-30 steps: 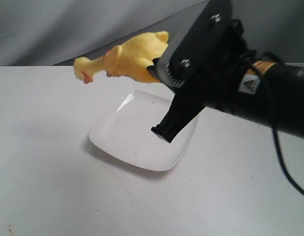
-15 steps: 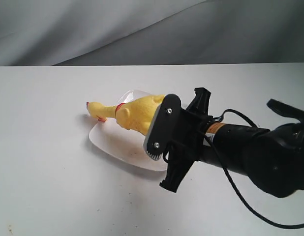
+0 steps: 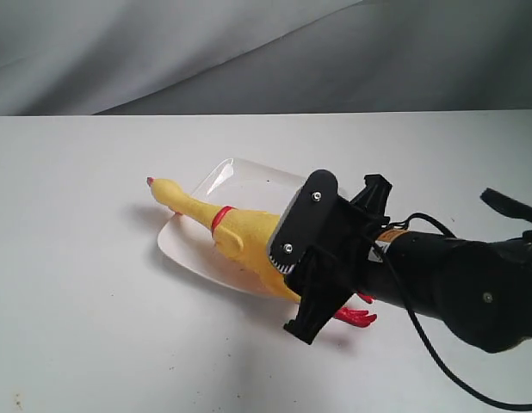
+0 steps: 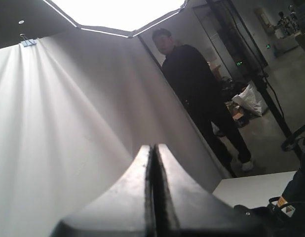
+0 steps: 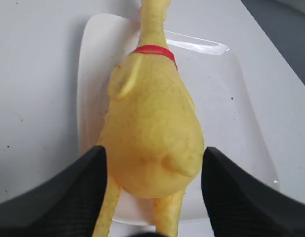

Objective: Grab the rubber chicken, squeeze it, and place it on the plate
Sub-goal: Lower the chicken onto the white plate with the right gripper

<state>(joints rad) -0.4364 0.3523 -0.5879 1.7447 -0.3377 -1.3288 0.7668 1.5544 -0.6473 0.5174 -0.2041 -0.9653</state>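
Note:
The yellow rubber chicken [image 3: 240,237] lies lengthwise across the white square plate [image 3: 240,176]. Its head [image 3: 160,189] pokes past one plate edge and its red feet [image 3: 356,317] past the other. My right gripper [image 3: 292,297] is low over the chicken's rear end and open. In the right wrist view the chicken [image 5: 150,123] rests on the plate [image 5: 216,89], with its round body between the spread fingers [image 5: 68,197] of the right gripper [image 5: 153,160]. My left gripper [image 4: 153,148] is shut and empty, pointing up at a curtain, outside the exterior view.
The plate sits on a white table [image 3: 77,301] with a grey curtain [image 3: 163,52] behind it. The right arm and its cable [image 3: 455,301] stretch over the table's right side. A person [image 4: 202,94] stands beyond the table in the left wrist view.
The right gripper came down from above the plate with the chicken. The chicken now lies stretched out on the plate and the fingers have spread apart from its body.

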